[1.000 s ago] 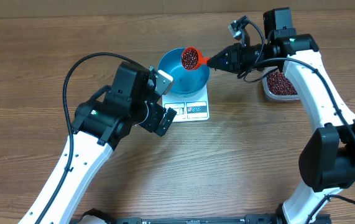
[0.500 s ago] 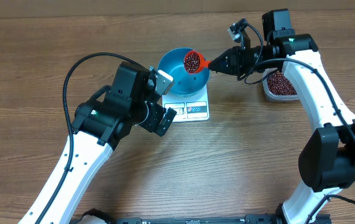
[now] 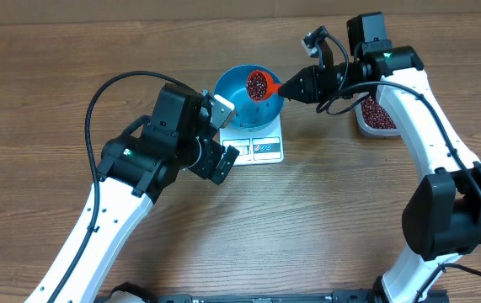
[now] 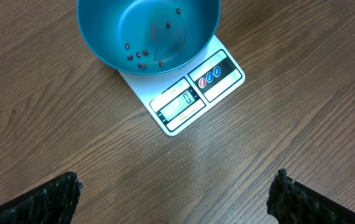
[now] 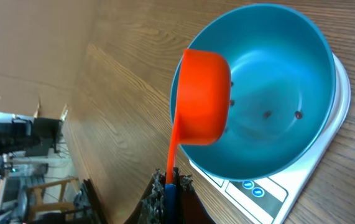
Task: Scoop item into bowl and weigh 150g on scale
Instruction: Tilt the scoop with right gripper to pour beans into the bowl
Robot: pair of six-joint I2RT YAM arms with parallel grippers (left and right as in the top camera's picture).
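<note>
1. Right gripper [image 5: 171, 185] pinched tight on the handle of the orange scoop [image 5: 203, 93].
2. Scoop tilted over blue bowl [image 4: 102, 37], carrying beans [image 3: 258, 83]; a few beans in bowl.
3. Bowl sits on white scale [image 4: 193, 99].
4. Left gripper [image 4: 174, 196] spread wide, empty, near scale.

A brown wood-grain table [image 3: 350, 219] is filling the overhead view, its grain running left to right. 1 clear plastic tub [image 3: 375, 130] is sitting on its right side, partly hidden. 1 orange scoop [image 5: 205, 96] is hanging above the table, tipped on its side, its thin handle running down-frame in the right wrist view. A tan wall [image 5: 28, 37] is showing beyond the table there.
</note>
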